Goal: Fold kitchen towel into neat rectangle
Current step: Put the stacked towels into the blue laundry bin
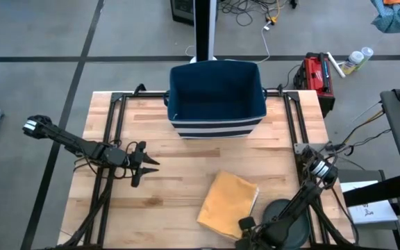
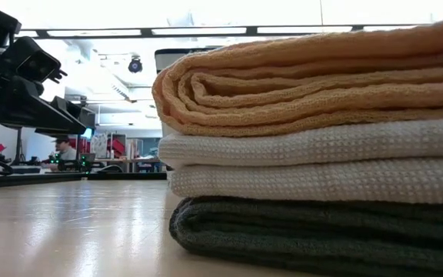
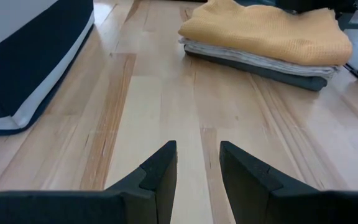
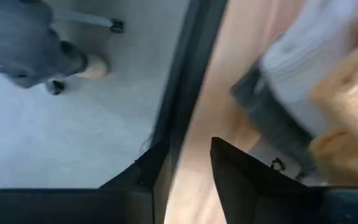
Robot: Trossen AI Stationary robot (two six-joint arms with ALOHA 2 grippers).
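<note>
top towel (image 1: 228, 203) mustard waffle; middle towel (image 2: 321, 161) cream; bottom towel (image 2: 321, 235) charcoal; bin (image 1: 217, 97) navy, white-striped

Grey floor (image 1: 47, 42), bright ceiling lights (image 2: 191, 31)

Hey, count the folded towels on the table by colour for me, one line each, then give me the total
Folded orange waffle-weave towel, top of the stack: 1
Folded white waffle-weave towel beneath it, seen as two layers in the low view: 1
Folded dark grey towel, bottom of the stack: 1
Total: 3
</note>
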